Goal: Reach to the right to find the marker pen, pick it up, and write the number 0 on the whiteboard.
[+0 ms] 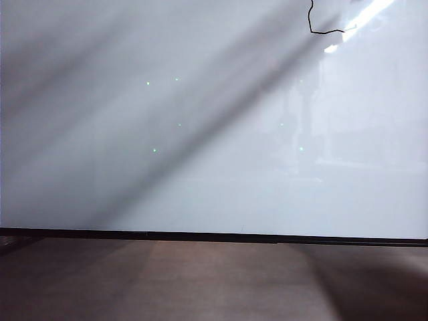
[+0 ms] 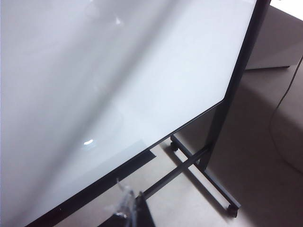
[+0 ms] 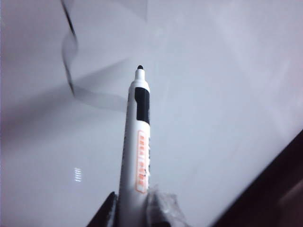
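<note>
Right wrist view shows the marker pen (image 3: 137, 142) gripped at its lower barrel by the right tool (image 3: 135, 208), whose fingers are closed tight on it, with the black tip uncapped and pointed at the whiteboard (image 3: 213, 94). A curved black stroke (image 3: 68, 52) is seen in the upper left of that frame, apart from the tip. In the exterior view the number 0 (image 1: 324, 23) is found at the top edge, right of centre, and only a lower left corner of it is drawn. The writing step is judged to be in hand. For the next move, the tip must be brought back onto the board and the outline closed. The left tool (image 2: 128, 210) appears at the bottom edge of the left wrist view, near the board's black lower edge; its opening cannot be told.
</note>
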